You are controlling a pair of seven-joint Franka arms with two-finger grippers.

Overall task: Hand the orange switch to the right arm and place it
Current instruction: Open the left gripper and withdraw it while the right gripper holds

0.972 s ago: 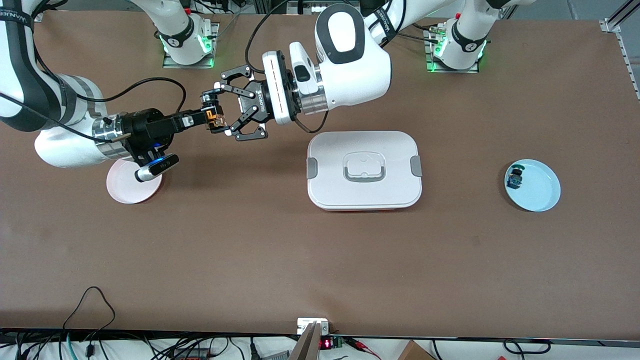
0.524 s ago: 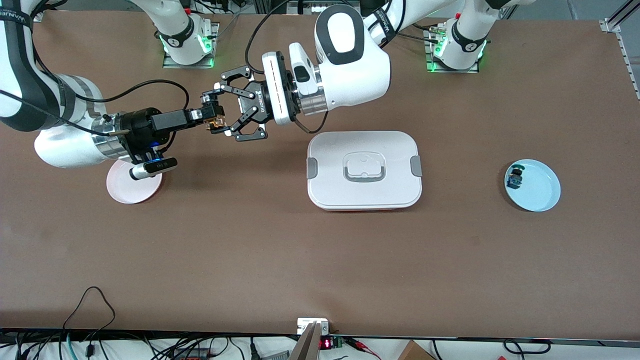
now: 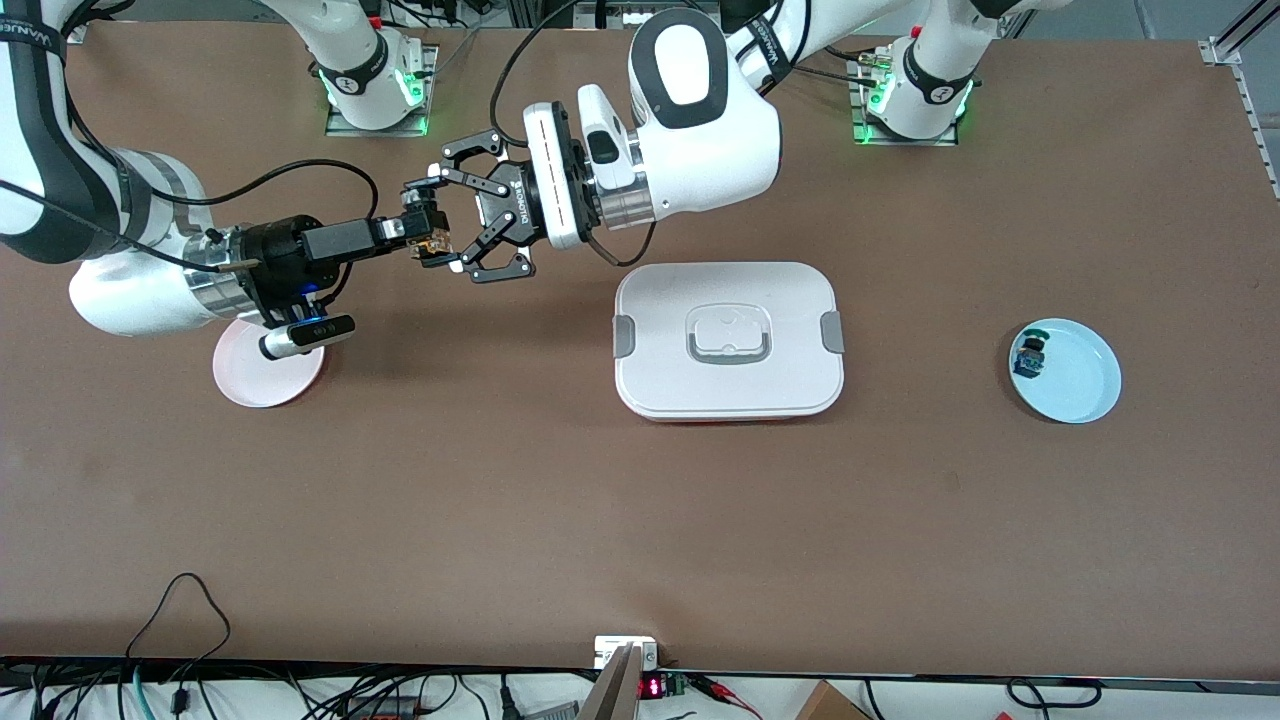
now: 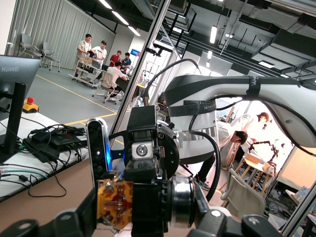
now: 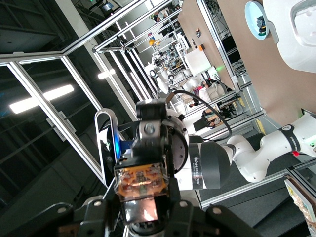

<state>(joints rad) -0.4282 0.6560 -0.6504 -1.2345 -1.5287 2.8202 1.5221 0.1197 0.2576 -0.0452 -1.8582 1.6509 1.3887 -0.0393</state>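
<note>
I see both arms meeting in the air above bare table, toward the right arm's end. The right gripper [image 3: 428, 238], on slim straight fingers, is pinched on the orange switch [image 3: 433, 241]; its fingers press against the switch's body, and the switch hangs well clear of the tabletop. The left gripper [image 3: 452, 218], the open-linkage one, faces it from the other end, with its fingers straddling the same switch. I cannot tell whether those fingers grip it or stand just off it.

In the left wrist view I see the switch [image 4: 114, 204] as an orange block at the tip of the right gripper, whose black body fills the lower middle of the view. In the right wrist view the switch [image 5: 140, 183] sits between dark fingers with the left wrist just past it.

Under the right wrist lies a pink plate [image 3: 262, 378], partly covered by the wrist camera. A white lidded box [image 3: 729, 340] sits mid-table, nearer to the front camera than the two grippers. Toward the left arm's end a blue plate [image 3: 1075, 372] holds a small switch with a blue-green body [image 3: 1030, 357] near its rim.
</note>
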